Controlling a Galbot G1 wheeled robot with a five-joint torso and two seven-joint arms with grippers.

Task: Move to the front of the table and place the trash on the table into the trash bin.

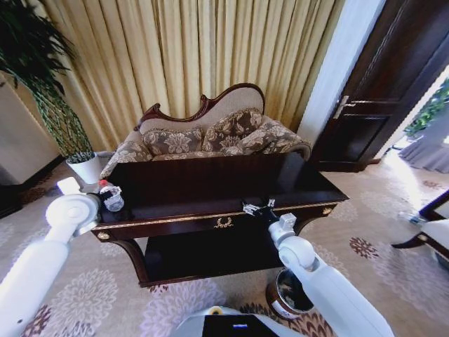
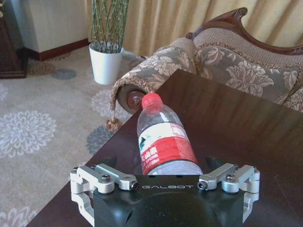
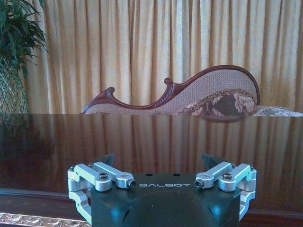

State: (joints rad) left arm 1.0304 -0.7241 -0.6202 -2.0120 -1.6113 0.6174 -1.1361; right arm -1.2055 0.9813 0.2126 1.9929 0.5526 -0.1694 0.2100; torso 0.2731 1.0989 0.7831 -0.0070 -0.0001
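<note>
We're up at the table (image 1: 210, 193), trash bin (image 1: 289, 295) on the floor by our right arm, right gripper (image 3: 161, 163) spread empty at the front edge. Left gripper (image 2: 163, 165) is wide open around the upright bottle (image 2: 163, 142) near the table's left end, not clamped; we'd guess a skewed close topples it off.

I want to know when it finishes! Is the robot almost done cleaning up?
Not yet. It has reached the table. The left gripper is open around the bottle, which stands on the table's left end. The right gripper waits open at the front edge. The trash bin sits on the floor; putting the bottle in is still left.
</note>
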